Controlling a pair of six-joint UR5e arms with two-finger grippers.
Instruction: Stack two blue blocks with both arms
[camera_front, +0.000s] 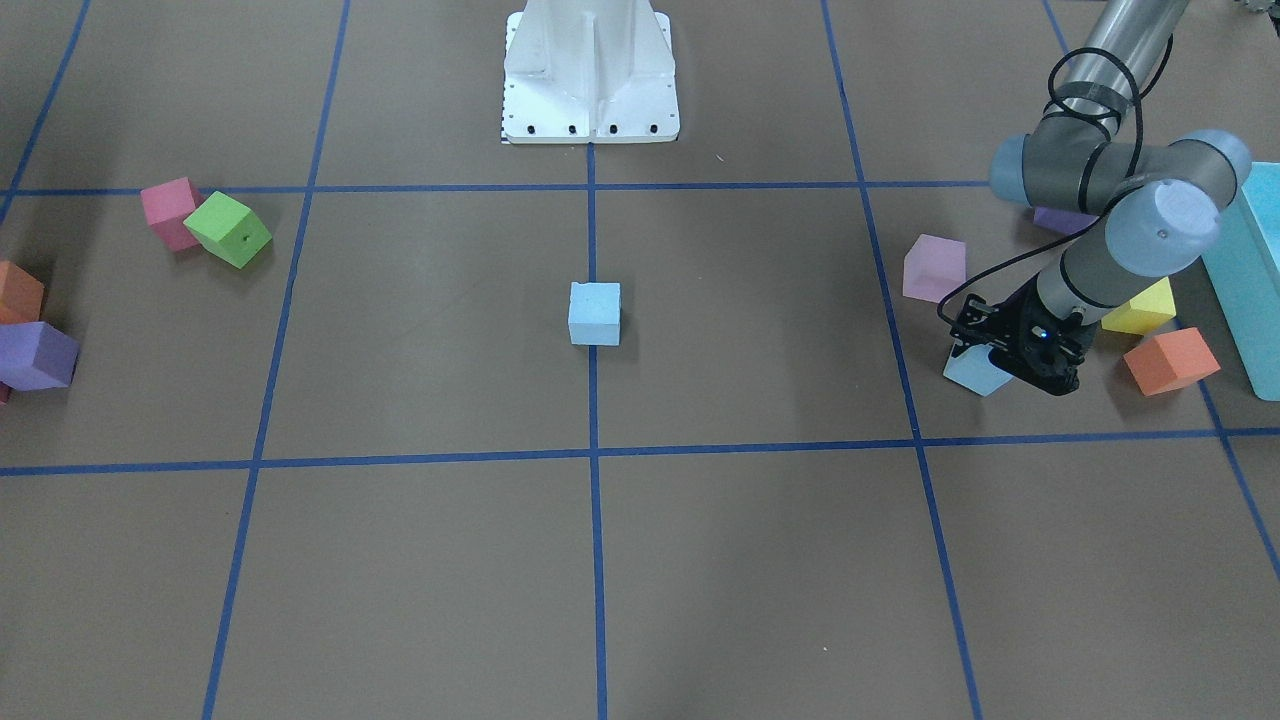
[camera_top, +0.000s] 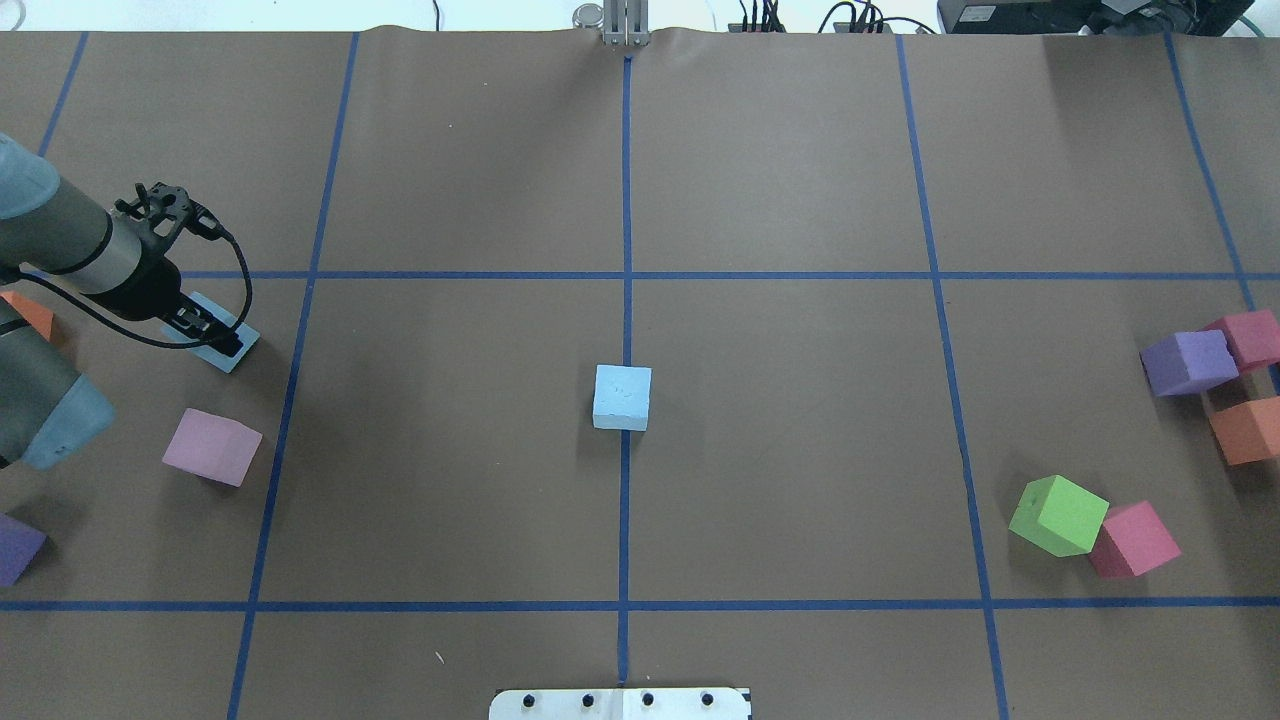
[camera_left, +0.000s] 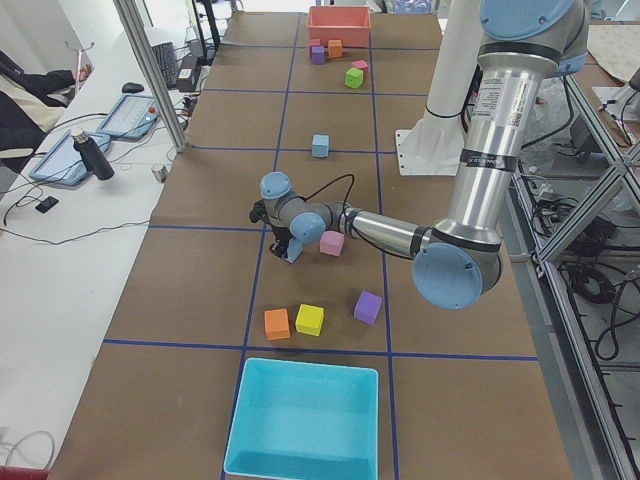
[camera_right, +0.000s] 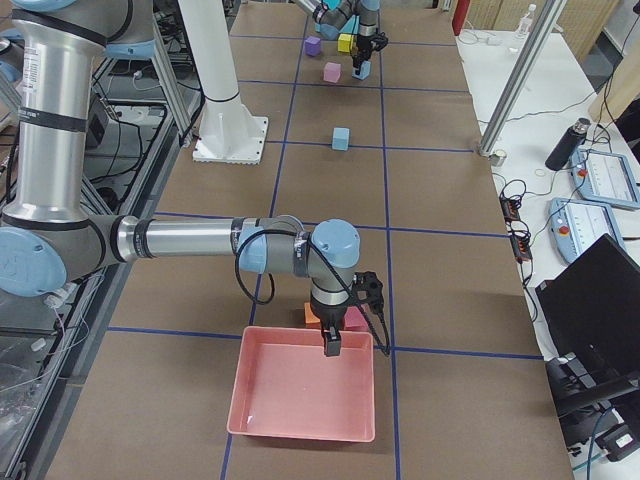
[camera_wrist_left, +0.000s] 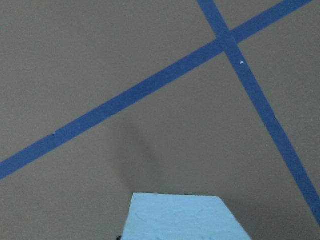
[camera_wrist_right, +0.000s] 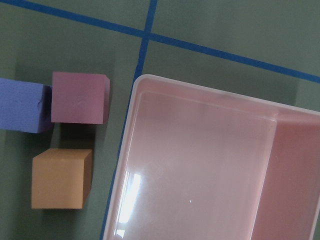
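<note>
Brown paper table cover (camera_top: 800, 150) with blue tape grid (camera_top: 627, 200) fills most views. White side desk (camera_left: 40, 300) along left edge of the left-end view, black bottle (camera_left: 91, 155) on it. Aluminium post (camera_left: 152, 70) upper left there. Laptop (camera_right: 598, 295) lower right of the right-end view. Flat even light, soft shadows.

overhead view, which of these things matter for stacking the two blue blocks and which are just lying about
In the job: centre blue block; second blue block, under the left gripper; right gripper, at the pink bin.
Lying about: green cube, lilac cube, yellow cube, orange cube, purple cube, red cube, turquoise box, pink bin.
</note>
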